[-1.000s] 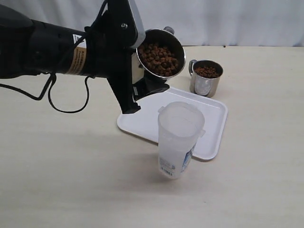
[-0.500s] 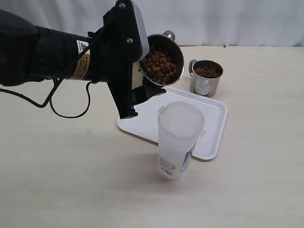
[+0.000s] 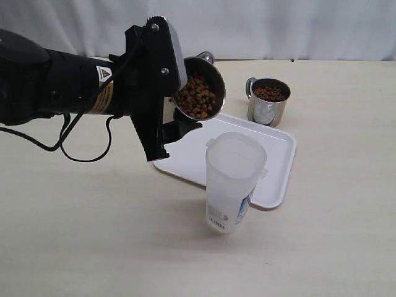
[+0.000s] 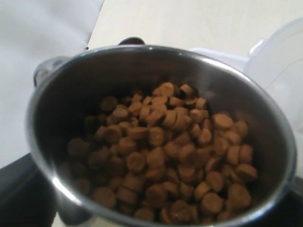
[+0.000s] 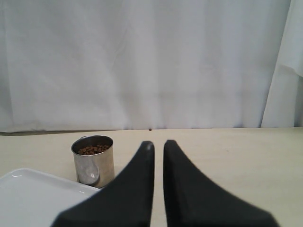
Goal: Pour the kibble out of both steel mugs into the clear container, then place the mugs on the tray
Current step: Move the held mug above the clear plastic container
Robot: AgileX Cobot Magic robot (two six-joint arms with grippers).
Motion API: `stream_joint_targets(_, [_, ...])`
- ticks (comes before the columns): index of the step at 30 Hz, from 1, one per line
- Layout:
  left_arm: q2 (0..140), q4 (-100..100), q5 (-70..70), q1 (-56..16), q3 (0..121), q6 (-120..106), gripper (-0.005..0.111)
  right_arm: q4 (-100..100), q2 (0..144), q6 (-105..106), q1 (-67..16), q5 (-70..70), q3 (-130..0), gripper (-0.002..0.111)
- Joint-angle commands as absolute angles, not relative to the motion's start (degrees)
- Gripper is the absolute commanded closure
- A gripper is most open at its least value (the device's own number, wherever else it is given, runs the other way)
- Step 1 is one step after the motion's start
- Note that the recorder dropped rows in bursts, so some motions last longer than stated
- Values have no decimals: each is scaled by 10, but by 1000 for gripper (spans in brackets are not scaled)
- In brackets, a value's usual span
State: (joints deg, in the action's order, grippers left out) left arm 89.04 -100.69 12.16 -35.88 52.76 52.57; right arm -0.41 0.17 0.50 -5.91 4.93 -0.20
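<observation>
Lower, more tilted now: shiny steel mug (image 3: 205,69) of round brown kibble (image 3: 197,100), tight in left gripper (image 3: 180,91).

Polished steel on the held mug (image 3: 204,67), rim mirror-bright, inside duller; standing mug (image 3: 267,112) same shiny steel. Kibble (image 4: 165,151) dry, matt. Container (image 3: 234,179): frosted translucent plastic. Tray (image 3: 272,148): smooth glossy white plastic. Table (image 3: 93,235) matt, pale. Backdrop (image 5: 142,61): white cloth.

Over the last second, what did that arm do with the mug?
The arm lowered the held mug a little and tipped it further toward the clear tub. It kept its grip, and the pellets are still inside. The second mug, the tub and the white tray stayed put.
</observation>
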Motion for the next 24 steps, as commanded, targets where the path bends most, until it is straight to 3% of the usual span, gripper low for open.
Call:
stream_joint_targets(1, [880,-999,101,-367,528,527,107,-4,0,5,-62,46,0,103])
stream_joint_targets(7, [878,-999,-7,-426,528,529,107,-4,0,5,-62,46,0,103])
stream_joint_targets(24, [834,-999,-55,-453,493,525,107,-4,0,5,-62,46,0,103])
